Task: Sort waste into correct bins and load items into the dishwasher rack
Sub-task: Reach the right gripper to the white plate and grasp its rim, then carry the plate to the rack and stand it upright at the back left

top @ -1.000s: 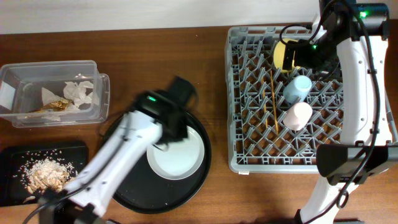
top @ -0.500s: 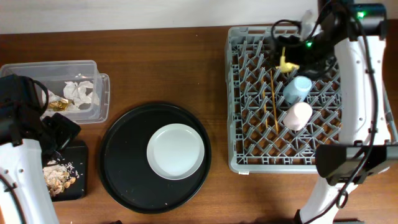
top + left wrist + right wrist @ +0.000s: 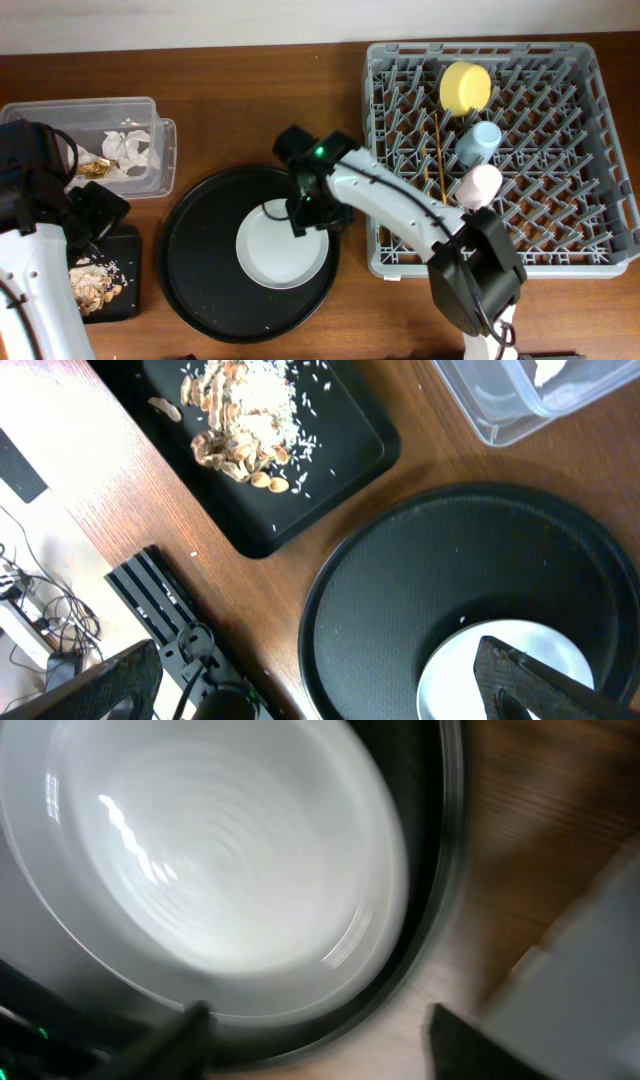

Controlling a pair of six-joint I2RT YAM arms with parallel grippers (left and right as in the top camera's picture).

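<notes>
The round grey-white plate (image 3: 275,250) lies in the large round black tray (image 3: 200,270). My right gripper (image 3: 308,205) hangs over the plate's upper right rim. In the blurred right wrist view its jaws (image 3: 320,1040) stand apart over the plate's (image 3: 220,870) edge, holding nothing. My left gripper (image 3: 97,215) is wide open and empty at the far left, above the flat black tray (image 3: 125,285) of food scraps (image 3: 90,285). The yellow bowl (image 3: 465,87), light blue cup (image 3: 480,142), pink cup (image 3: 478,186) and chopsticks (image 3: 438,165) lie in the grey dishwasher rack (image 3: 560,230).
The clear tub (image 3: 40,125) at the back left holds white napkins (image 3: 130,148) and the gold wrapper (image 3: 92,168). In the left wrist view the food scraps (image 3: 245,420) sit on the black tray (image 3: 330,470), beside the round tray (image 3: 430,590) near the table's front edge.
My right arm left the yellow bowl in the rack and swung left over the plate, its jaws narrowing. My left arm drew back from the plate to the far left and opened.
</notes>
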